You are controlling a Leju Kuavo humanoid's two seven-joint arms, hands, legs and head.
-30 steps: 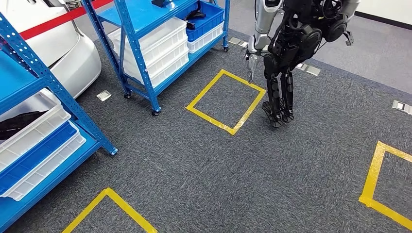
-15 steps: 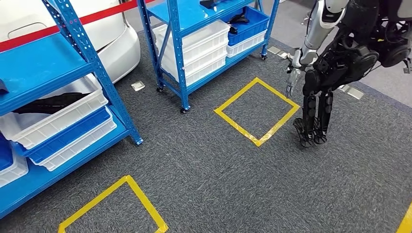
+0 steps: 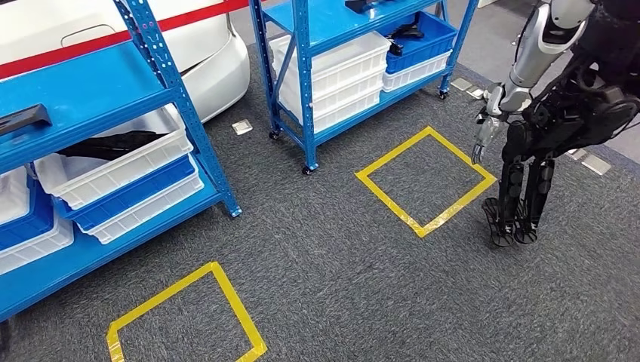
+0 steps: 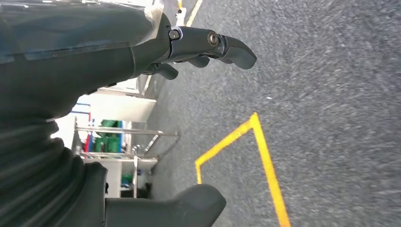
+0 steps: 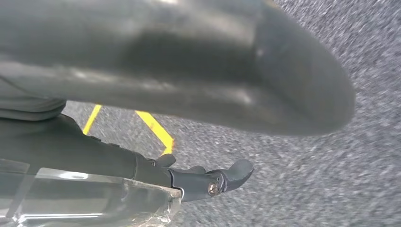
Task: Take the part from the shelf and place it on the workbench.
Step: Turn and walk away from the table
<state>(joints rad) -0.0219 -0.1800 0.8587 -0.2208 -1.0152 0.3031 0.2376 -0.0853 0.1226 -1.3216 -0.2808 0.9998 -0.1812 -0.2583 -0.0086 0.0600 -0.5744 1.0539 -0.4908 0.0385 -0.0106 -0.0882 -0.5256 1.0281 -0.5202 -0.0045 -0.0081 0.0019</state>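
Note:
A black part (image 3: 23, 118) lies on the near blue shelf (image 3: 98, 90) at the left of the head view. Another black part (image 3: 113, 143) rests in a white bin (image 3: 143, 162) one level below. Further dark parts sit in a blue bin (image 3: 419, 34) on the far shelf (image 3: 332, 19). My left hand (image 4: 118, 56) hangs above grey carpet, its fingers (image 4: 222, 45) and thumb (image 4: 189, 203) wide apart, holding nothing. My right hand (image 5: 142, 94) also hangs over the carpet, its fingers (image 5: 213, 182) apart from the thumb and empty.
Another humanoid robot (image 3: 558, 98) stands at the right beside a yellow taped square (image 3: 426, 177), one arm hanging. A second yellow square (image 3: 185, 317) marks the carpet near me. A white car (image 3: 204, 38) is parked behind the shelves. Stacked white bins (image 3: 332, 75) fill the far shelf.
The camera has moved: the whole scene has slid to the right, and the near shelf with its bins and black parts shows more fully at the left.

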